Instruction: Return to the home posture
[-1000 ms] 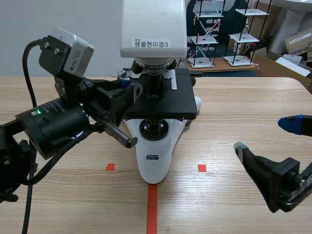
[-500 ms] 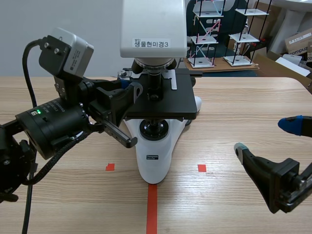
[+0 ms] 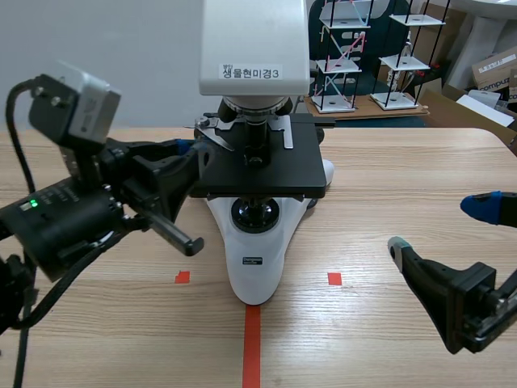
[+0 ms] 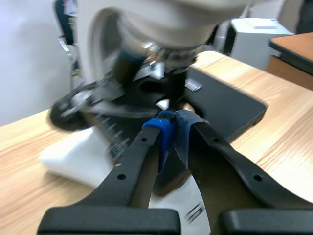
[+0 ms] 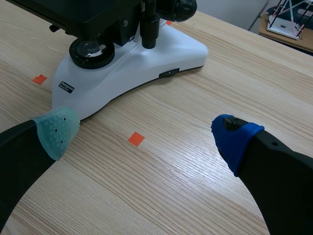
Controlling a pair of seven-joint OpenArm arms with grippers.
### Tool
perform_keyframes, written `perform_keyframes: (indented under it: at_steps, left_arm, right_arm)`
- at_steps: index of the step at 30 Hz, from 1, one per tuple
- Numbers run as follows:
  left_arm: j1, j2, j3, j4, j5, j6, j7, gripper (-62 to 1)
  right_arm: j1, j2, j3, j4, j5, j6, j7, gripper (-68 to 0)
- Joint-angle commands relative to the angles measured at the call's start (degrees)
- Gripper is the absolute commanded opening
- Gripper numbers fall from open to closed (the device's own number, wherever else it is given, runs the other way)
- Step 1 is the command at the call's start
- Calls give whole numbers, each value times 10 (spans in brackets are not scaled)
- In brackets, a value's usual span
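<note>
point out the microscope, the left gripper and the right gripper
microscope point(image 3: 254, 284), scene view, on its white base
left gripper point(image 4: 170, 128), left wrist view, where its pads meet
right gripper point(image 5: 146, 133), right wrist view, midway between its open pads

I read this as science lab: labelled microscope point(image 3: 254, 162) at 12 o'clock on wooden table point(image 3: 404, 178), rod-frame models point(image 3: 339, 56) at 1 o'clock, cardboard boxes point(image 3: 494, 69) at 2 o'clock.
</note>
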Motion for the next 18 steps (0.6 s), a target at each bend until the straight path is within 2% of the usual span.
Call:
perform_keyframes:
  at_steps: [1,5,8,14,18]
  left_arm:
    - [28,-17,-18,14,-4,-3,-27,-581]
    - [97,-44,-63,26,-3,-8,-89,-554]
    - [161,-57,-107,46,6,-18,-118,-455]
    - [281,-58,-172,55,75,-25,-228,-224]
    - [337,-58,-203,55,82,-25,-292,-101]
  right_arm:
    - [0,6,7,8,8,-2,9,-80]
    - [0,6,7,8,8,-2,9,-80]
    - [0,6,7,8,8,-2,9,-80]
    - [0,6,7,8,8,-2,9,-80]
    - [0,6,7,8,8,-2,9,-80]
